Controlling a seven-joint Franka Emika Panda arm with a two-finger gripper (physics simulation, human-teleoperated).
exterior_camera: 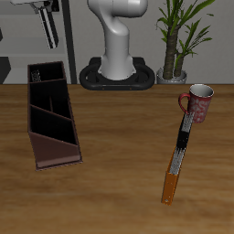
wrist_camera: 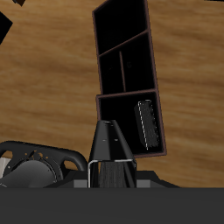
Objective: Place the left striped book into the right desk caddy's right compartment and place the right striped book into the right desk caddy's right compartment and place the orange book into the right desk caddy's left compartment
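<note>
Claw (exterior_camera: 50,35) raised above right desk caddy (exterior_camera: 51,117)

Exterior view looks down from front and high over the whole table (exterior_camera: 119,183), wide; wrist view looks down from the raised gripper, closer, sharing the right desk caddy (exterior_camera: 50,114) (wrist_camera: 127,74) and the robot's base.

Even, soft simulator light, faint shadows, coarse low-resolution renders, no glare.
</note>
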